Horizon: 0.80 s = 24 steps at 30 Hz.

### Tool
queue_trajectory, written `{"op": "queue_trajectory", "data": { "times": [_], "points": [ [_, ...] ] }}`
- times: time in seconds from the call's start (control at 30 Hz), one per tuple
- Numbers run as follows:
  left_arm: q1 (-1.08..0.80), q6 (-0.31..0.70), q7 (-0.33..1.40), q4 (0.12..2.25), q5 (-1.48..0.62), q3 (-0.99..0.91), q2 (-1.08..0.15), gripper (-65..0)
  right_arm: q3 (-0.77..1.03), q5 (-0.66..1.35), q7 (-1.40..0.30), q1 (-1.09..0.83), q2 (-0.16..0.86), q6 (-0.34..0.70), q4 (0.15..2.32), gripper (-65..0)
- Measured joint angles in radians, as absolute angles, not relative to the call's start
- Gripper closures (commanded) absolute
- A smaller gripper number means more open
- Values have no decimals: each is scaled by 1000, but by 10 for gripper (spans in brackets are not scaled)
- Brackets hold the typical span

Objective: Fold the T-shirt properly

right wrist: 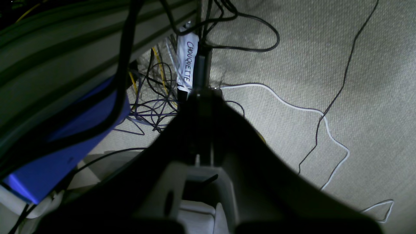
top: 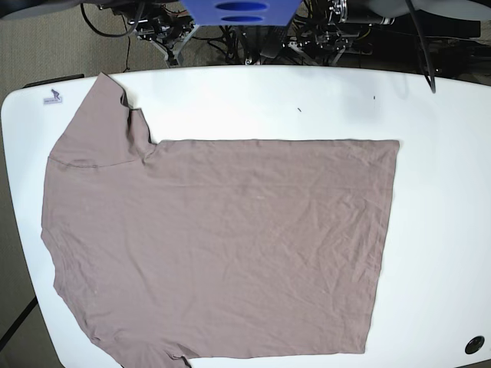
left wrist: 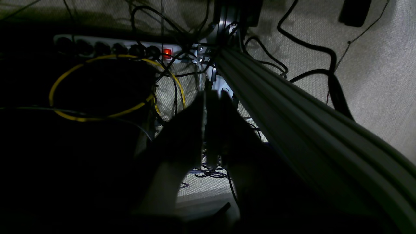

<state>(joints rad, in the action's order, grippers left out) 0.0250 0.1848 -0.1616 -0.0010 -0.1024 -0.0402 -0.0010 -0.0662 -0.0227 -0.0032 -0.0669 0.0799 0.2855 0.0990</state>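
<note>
Shirt first: we see the T-shirt (top: 222, 245) spread flat and unfolded on the white table (top: 437, 230), sleeves toward its left end, hem edge toward the right, one sleeve reaching up near the table's far left corner. No fold made yet, so we judge the first step not begun. Past the T-shirt's far edge, both arms hang off the table over carpet and cables. Left claw (left wrist: 213, 97) pressed closed, holding nothing; right claw (right wrist: 203, 94) likewise closed and empty. Next move, we think: bring both claws over the T-shirt, spread them, pinch one long edge.
</note>
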Motion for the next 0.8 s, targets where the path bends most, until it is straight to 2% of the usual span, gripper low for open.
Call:
{"op": "queue_trajectory", "data": {
  "times": [0.8],
  "points": [
    [19, 183, -155, -1, -102, -39, -1, -12, -70, -28, 4, -69, 81, 285, 103, 0]
  ]
}}
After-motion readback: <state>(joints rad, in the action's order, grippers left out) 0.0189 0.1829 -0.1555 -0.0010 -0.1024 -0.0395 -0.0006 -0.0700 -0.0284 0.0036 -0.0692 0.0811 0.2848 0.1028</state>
